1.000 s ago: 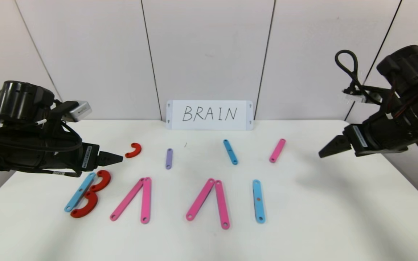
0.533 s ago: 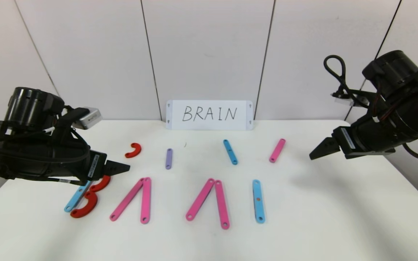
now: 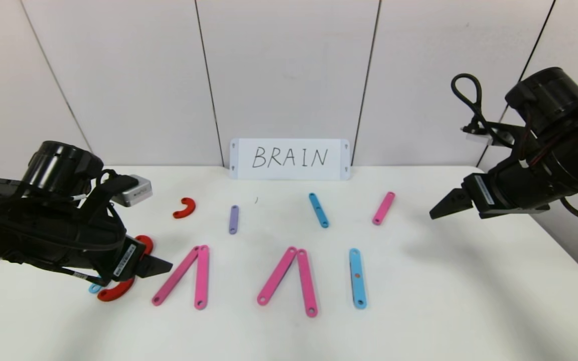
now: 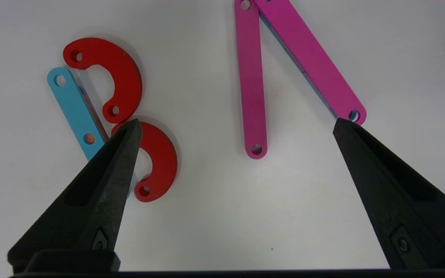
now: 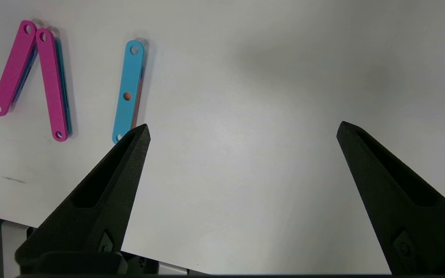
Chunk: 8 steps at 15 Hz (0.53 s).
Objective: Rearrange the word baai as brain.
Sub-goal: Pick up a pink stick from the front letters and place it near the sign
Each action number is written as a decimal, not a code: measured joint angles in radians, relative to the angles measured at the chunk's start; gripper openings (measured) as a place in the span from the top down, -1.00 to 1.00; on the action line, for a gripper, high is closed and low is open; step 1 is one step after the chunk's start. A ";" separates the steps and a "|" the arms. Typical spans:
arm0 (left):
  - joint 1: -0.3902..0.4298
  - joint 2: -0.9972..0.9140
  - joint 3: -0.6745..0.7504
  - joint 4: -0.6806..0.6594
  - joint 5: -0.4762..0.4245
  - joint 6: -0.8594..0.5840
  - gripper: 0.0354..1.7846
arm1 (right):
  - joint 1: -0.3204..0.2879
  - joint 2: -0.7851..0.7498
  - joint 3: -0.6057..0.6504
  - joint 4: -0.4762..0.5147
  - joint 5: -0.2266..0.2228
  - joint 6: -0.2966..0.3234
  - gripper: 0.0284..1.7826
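A: While the left gripper (image 3: 161, 265) hangs low over the front-left of the table (image 3: 439, 301), note from the head view: the word (image 3: 229, 276) lies along the front row, a B of blue strip and red curves, two pink A shapes, one blue strip (image 3: 357, 278). Spare pieces sit behind, near the card (image 3: 289, 159).

B: And the right gripper (image 3: 442, 209)?

A: Raised over the right side, well apart from every piece, fingers spread, holding nothing.

B: Left wrist view?

A: Fingers (image 4: 110, 170) spread wide, empty. One tip is over the lower red curve (image 4: 158, 162), the other by the foot of the first A (image 4: 276, 73). You should centre on one pink strip before closing, or you will likely nudge the B.

B: Right wrist view?

A: Fingers (image 5: 106, 193) wide apart, nothing between them but bare table; the blue strip and second A (image 5: 33, 77) lie beyond one tip.
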State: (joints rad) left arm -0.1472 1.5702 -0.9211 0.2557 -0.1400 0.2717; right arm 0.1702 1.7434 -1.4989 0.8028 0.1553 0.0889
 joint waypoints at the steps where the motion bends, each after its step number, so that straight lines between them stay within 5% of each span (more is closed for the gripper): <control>1: 0.001 0.009 0.002 0.000 0.002 0.009 -0.94 | 0.000 -0.002 0.000 0.000 0.000 0.000 -0.90; 8: -0.001 0.115 -0.001 -0.010 -0.006 0.006 -0.94 | -0.006 -0.010 0.001 0.000 0.000 0.000 -0.90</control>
State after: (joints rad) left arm -0.1485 1.6855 -0.9221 0.2457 -0.1462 0.2781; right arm 0.1640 1.7332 -1.4977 0.8028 0.1553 0.0885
